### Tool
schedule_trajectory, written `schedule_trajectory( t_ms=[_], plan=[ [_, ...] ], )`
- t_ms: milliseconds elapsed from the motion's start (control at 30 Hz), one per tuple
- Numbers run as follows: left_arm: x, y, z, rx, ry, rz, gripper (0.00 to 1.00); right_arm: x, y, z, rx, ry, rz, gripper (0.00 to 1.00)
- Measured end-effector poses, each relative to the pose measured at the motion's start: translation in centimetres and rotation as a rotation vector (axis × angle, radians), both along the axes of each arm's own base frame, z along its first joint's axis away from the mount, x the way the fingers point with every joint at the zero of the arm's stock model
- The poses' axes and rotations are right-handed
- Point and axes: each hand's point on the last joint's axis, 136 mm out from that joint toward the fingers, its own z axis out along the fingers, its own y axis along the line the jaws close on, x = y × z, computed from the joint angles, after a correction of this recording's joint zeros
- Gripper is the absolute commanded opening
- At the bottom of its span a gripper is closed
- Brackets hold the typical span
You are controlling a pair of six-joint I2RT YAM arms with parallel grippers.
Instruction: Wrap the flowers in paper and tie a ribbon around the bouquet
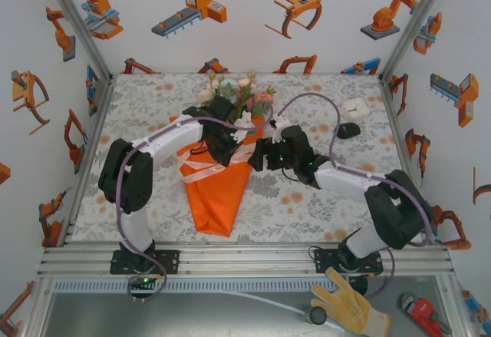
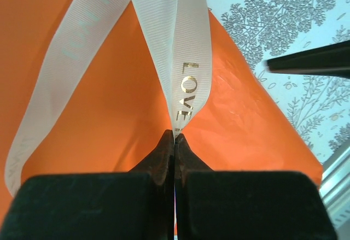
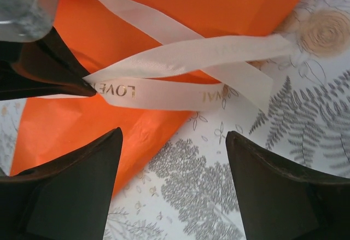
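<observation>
**Surface.** We list one table (image 1: 330, 199) under a pale cloth printed with grey ferns and tan blossoms. An aluminium frame (image 1: 245, 259) bounds its near edge.

**Room.** White walls (image 1: 230, 37) on three sides carry orange robot-arm stickers.

**Side items.**
- A small white box (image 1: 355, 109) and a black oval object (image 1: 348, 130) sit near the far right corner, well apart from the work.
- A yellow glove (image 1: 349, 306) and a red wrench (image 1: 422, 314) lie on the metal ledge below the near edge.

**Bouquet (image 1: 219, 195).** It lies mid-table. The orange paper (image 2: 109, 114) is rolled into a cone with its point toward the near edge. The flowers (image 1: 239, 91), pink, white and cream with green leaves, stick out of the wide end toward the far wall.

**Ribbon (image 3: 180, 57).** It is cream with "LOVE" printed in gold. It lies in loose bands across the upper part of the cone and trails onto the cloth at the cone's right.

**Left gripper (image 2: 175, 139).** It sits over the cone. Its jaws are pressed together on the ribbon, pinching the band just past the gold lettering. From the pinch, two strands rise and fan across the paper.

**Right gripper (image 3: 174, 132).** It is just beside the cone on the right, close to the left gripper. Its jaws are spread wide and hold nothing. The paper's edge and bare cloth lie beneath them. The ribbon bands lie just beyond its fingertips, and we see no contact with them.
</observation>
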Motion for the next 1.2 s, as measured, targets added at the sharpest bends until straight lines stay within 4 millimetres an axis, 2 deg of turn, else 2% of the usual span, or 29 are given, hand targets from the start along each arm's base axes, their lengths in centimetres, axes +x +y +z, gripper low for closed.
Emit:
schedule_trajectory(
  t_ms=[133, 267, 367, 467, 600, 733, 833, 900, 967, 1100, 1200],
  plan=[
    [0.0, 0.4, 0.1, -0.015, 0.042, 0.035, 0.0, -0.5, -0.1, -0.5, -0.08, -0.247, 0.107, 0.82],
    [0.1, 0.6, 0.3, -0.044, 0.082, 0.08, 0.0, -1.4, 1.1, 0.0, -0.23, -0.537, 0.268, 0.85],
    [0.4, 0.6, 0.5, -0.072, 0.102, 0.108, 0.0, -1.9, 3.0, 0.2, -0.35, -0.765, 0.381, 0.84],
    [0.6, 0.6, 0.7, -0.093, 0.115, 0.127, 0.0, -2.2, 4.4, -1.0, -0.44, -0.904, 0.448, 0.76],
    [0.6, 0.6, 0.8, -0.102, 0.124, 0.135, 0.0, -1.8, 4.6, -2.4, -0.511, -0.973, 0.477, 0.64],
    [0.6, 0.5, 1.0, -0.113, 0.124, 0.135, 0.0, -1.7, 4.8, -2.7, -0.54, -1.017, 0.489, 0.59],
    [0.6, 0.5, 1.4, -0.124, 0.12, 0.138, 0.0, -1.5, 4.9, -3.0, -0.552, -1.029, 0.497, 0.49],
    [0.6, 0.5, 1.4, -0.129, 0.118, 0.139, 0.0, -1.5, 5.0, -2.9, -0.554, -1.038, 0.497, 0.46],
    [0.6, 0.5, 1.4, -0.132, 0.12, 0.141, 0.0, -1.3, 5.1, -2.5, -0.552, -1.054, 0.492, 0.48],
    [0.4, 0.5, 1.2, -0.131, 0.126, 0.141, 0.0, -1.2, 5.2, -2.0, -0.544, -1.069, 0.484, 0.58],
    [0.4, 0.5, 1.1, -0.13, 0.127, 0.141, 0.0, -1.6, 5.5, -1.4, -0.522, -1.086, 0.494, 0.59]
  ],
)
